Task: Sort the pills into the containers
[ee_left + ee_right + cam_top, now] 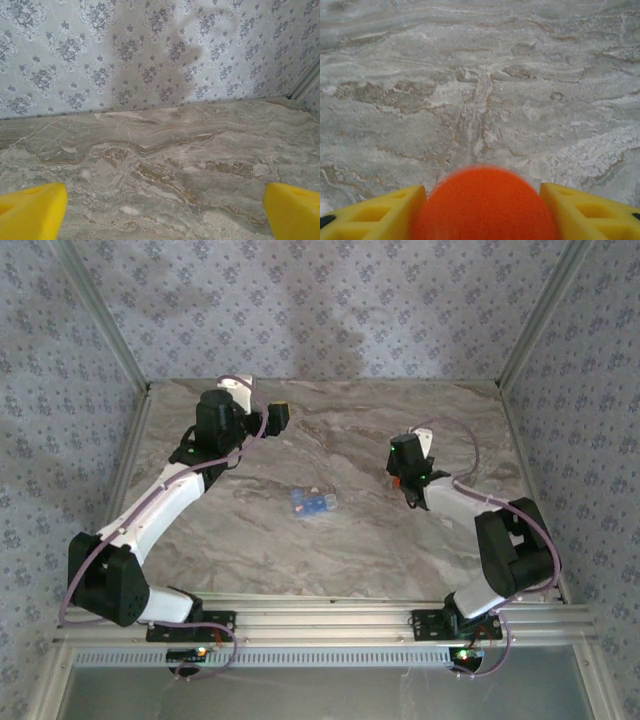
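**Right gripper opening around the orange bottle, left gripper wide open**

In the right wrist view the right gripper (pixel 484 212) has its yellow fingers (pixel 375 215) opening on either side of the orange bottle (pixel 485 197). The bottle is a rounded, blurred orange shape that fills the whole gap between them. It is too close to the lens to tell which end faces the camera. From above, this gripper sits over the right half of the bench (pixel 250 550), and a speck of orange shows at its tip.

The left gripper (pixel 162 212) is spread wide. One yellow finger sits in each lower corner of its wrist view, with bare bench between them and nothing held or touched. From above, the left arm reaches towards the back edge of the bench, left of centre.

The pale blue container (pixel 314 503) rests on the bench near its middle, between the two grippers and well apart from both. It is too small to tell whether it stands upright or lies on its side.

The bench top has a grey-beige marble pattern with brown veins. Wallpaper (pixel 150 55) with a grey-blue floral pattern covers the walls around it. Metal posts (pixel 100 315) run up the back corners, and an aluminium rail (pixel 330 623) along the near edge carries both arm bases.
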You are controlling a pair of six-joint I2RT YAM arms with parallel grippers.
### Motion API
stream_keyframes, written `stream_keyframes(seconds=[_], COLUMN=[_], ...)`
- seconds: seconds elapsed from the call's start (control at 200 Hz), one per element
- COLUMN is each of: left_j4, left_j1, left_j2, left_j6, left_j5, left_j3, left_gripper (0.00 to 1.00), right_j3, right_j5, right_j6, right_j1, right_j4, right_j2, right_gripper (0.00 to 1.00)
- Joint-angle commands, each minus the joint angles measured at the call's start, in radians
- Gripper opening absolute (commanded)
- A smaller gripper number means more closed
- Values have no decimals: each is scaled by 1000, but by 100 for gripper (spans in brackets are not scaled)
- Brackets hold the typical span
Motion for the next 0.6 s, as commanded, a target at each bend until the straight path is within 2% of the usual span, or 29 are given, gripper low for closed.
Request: stream_keyframes(seconds=[0.0, 0.13, 0.27, 0.4, 0.535, 0.595], left_j4=[15, 2, -75, -215, -356, -417], left_j1=[6, 6, 11, 23, 37, 40], left_j2=[-19, -9, 32, 101, 188, 227], left_j6=[1, 0, -14, -37, -45, -46], left_j5=[21, 32, 51, 65, 94, 103], left_j3=[13, 19, 68, 146, 233, 272], left_gripper=[99, 99, 99, 98, 96, 93], right_j3=[-11, 12, 57, 157, 302, 350], right_j5=[20, 6, -51, -268, -557, -646], right_j6=[33, 27, 10, -37, -94, -109], right_j1=[5, 5, 6, 9, 29, 54], right_j4=[-59, -95, -142, -241, -395, -441], right_j2=[-39, -99, -213, -258, -190, -151], right_gripper=[68, 74, 75, 75, 75, 75])
